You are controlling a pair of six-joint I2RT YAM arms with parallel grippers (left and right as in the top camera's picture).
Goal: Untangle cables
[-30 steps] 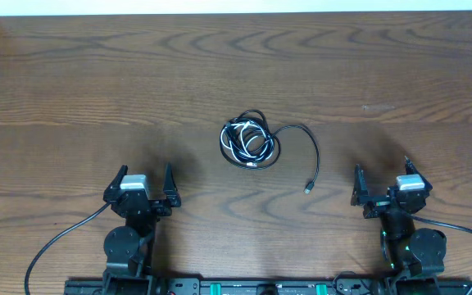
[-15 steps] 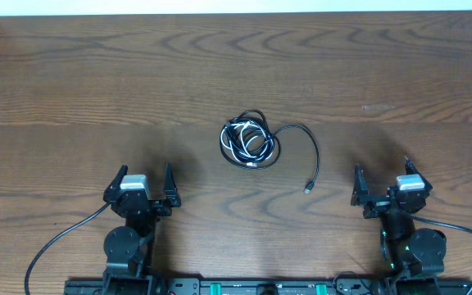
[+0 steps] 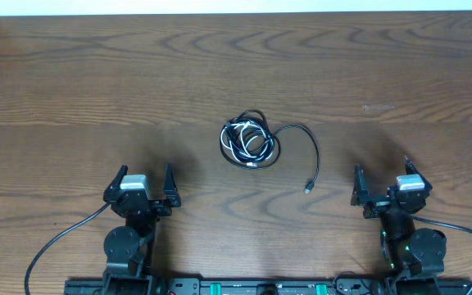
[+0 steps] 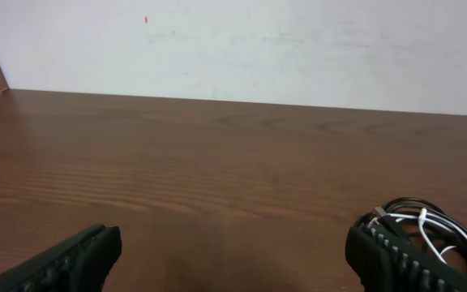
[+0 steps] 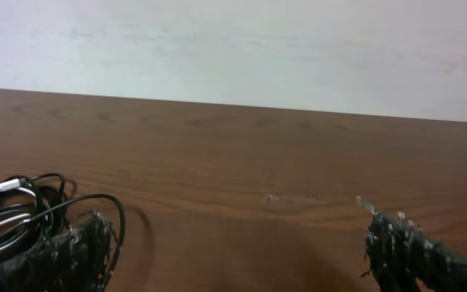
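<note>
You have the cables [image 3: 250, 143] lying in 1 tight coil near the middle of the wooden table [image 3: 97, 82], well apart from both arms. The coil is mostly black loops with a white cable [image 3: 238, 147] wound through its left part. A single black cable [image 3: 313, 152] leaves the coil on its right side, arcs outward and curves back toward you, ending in a small plug [image 3: 308, 188] that rests on the wood between the coil and your right arm. Your left gripper [image 3: 145, 170] sits at the near edge, left of the coil, with its 2 fingers spread wide and nothing between them. Your right gripper [image 3: 382, 172] sits at the near edge on the other side, likewise spread wide and empty. From the left wrist camera the coil shows low on the right, behind the right-hand fingertip [image 4: 396, 259]. From the right wrist camera it shows low on the left, partly behind the left-hand fingertip [image 5: 55, 259]. Neither gripper touches any cable. A pale wall [image 4: 298, 40] rises past the table's far edge.
</note>
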